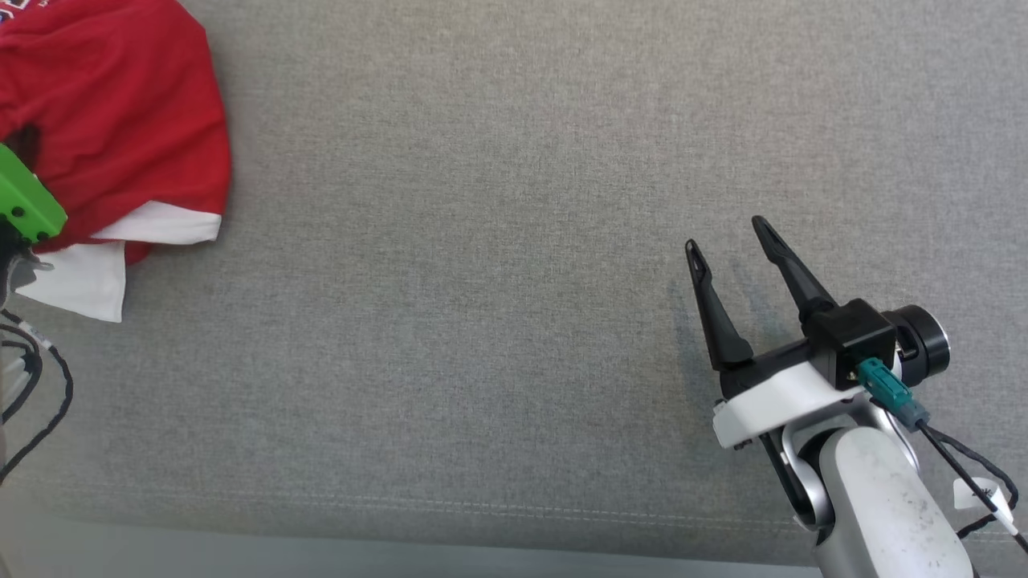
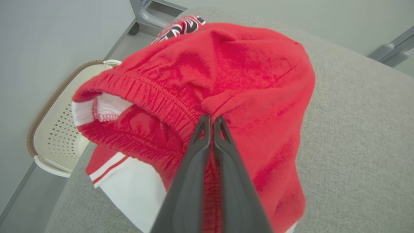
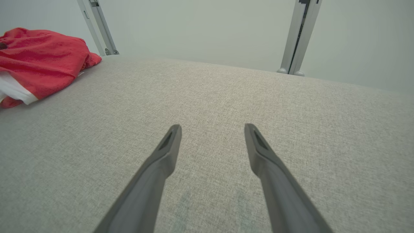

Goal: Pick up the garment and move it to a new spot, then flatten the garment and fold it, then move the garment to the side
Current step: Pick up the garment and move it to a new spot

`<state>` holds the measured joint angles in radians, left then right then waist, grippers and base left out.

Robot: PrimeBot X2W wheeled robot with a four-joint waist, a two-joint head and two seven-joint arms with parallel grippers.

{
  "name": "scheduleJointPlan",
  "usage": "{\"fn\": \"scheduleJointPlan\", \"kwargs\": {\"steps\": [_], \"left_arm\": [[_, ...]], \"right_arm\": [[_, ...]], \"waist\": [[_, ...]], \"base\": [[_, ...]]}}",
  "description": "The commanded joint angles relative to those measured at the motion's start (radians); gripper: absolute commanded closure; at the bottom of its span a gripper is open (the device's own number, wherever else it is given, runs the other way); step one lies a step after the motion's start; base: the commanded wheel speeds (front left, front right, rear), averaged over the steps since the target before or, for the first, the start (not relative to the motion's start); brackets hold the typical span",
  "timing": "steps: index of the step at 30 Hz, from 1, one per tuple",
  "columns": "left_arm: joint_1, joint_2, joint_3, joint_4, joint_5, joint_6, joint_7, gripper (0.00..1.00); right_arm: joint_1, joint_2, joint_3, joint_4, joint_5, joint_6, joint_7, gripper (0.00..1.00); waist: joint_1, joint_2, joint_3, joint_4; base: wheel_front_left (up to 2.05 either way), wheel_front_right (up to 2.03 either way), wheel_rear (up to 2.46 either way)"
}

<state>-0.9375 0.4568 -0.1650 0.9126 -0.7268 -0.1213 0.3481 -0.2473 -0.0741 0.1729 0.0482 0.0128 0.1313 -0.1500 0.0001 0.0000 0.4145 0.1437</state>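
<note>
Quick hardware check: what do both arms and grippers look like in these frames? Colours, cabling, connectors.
Right gripper: two long, tapered black fingers on a white bracket, black camera block, teal connector with a black cable, pale scuffed forearm. Left gripper: same dark slotted fingers; in the head view its wrist carries a bright green part and looped black cables.

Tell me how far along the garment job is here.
Done: nothing yet; the red garment lies crumpled at the left edge of the grey surface. In hand: the pickup, with the left gripper shut on a fold of it. The right gripper hangs open over the bare surface, idle. Left: lifting, moving, flattening, folding, setting aside.
</note>
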Motion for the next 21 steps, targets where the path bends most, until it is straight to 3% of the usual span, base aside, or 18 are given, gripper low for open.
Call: {"fn": "scheduleJointPlan", "kwargs": {"steps": [1, 12, 21], "left_arm": [[-0.024, 0.008, -0.002, -0.015, 0.022, 0.015, -0.050, 1.00], [0.027, 0.013, -0.016, -0.137, 0.087, 0.074, -0.237, 1.00], [0.188, -0.028, -0.043, -0.402, 0.111, 0.138, -0.294, 1.00]], "right_arm": [[0.024, 0.001, -0.006, 0.006, 0.003, -0.001, -0.003, 0.00], [0.070, 0.014, -0.007, 0.032, 0.022, -0.001, -0.026, 0.00], [0.116, 0.021, -0.025, 0.030, 0.040, -0.001, -0.033, 0.00]], "waist": [[-0.0001, 0.0000, -0.048, 0.021], [-0.0001, 0.0000, -0.186, 0.027], [-0.0001, 0.0000, -0.280, 0.009]], "base": [[0.00, 0.00, 0.00], [0.00, 0.00, 0.00], [0.00, 0.00, 0.00]]}}
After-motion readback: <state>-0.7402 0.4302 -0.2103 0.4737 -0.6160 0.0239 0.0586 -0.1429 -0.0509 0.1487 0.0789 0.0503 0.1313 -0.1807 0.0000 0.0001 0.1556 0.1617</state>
